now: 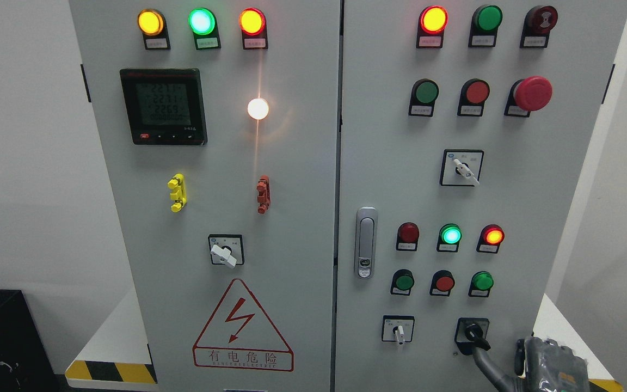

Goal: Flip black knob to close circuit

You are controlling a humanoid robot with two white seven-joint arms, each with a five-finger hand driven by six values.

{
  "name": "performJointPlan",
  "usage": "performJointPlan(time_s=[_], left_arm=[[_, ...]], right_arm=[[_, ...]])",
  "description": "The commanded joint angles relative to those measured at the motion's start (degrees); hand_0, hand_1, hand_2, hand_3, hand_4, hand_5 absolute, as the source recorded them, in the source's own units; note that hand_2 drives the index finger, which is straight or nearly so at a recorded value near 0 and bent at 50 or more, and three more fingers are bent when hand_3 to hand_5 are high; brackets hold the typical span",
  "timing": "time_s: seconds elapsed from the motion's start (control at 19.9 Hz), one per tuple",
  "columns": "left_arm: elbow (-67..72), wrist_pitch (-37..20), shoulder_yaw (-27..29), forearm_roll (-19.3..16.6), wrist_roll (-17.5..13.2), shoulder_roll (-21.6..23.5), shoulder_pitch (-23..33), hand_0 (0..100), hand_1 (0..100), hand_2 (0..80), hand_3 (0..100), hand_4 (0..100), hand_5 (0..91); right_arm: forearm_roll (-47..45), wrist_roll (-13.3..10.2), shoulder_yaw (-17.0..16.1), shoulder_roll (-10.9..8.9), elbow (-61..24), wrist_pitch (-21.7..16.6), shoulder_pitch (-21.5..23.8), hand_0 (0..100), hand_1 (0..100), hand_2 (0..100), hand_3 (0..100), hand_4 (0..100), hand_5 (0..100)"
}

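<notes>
The black knob (474, 332) sits in a black square plate at the lower right of the right cabinet door (564, 190), its lever pointing down and to the right. My right hand (542, 363) comes in at the bottom right corner, mostly cut off by the frame edge. One grey finger (486, 366) stretches up and left, and its tip meets the end of the knob's lever. Nothing is grasped. My left arm does not show.
A white selector knob (398, 331) sits left of the black one, with round buttons and lit lamps (450, 235) above. The door handle (366, 242) is at the seam. The left door carries a meter (163, 106) and a warning triangle (243, 326).
</notes>
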Motion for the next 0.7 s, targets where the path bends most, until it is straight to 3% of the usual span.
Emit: performJointPlan(time_s=[0.0,0.65], left_arm=[[-1.8,0.0,0.0,0.1,0.0,0.0,1.3,12,56,0.0,0,0,0.0],[-1.8,0.0,0.0,0.0,0.0,0.0,1.3,12,56,0.0,0,0,0.0]], right_arm=[[0.0,-0.4,-0.5,-0.02,-0.1,0.0,-0.3,0,0,91,100,94,97],[-0.8,-0.4,-0.4,0.16,-0.6,-0.6,-0.2,0,0,91,100,94,97]])
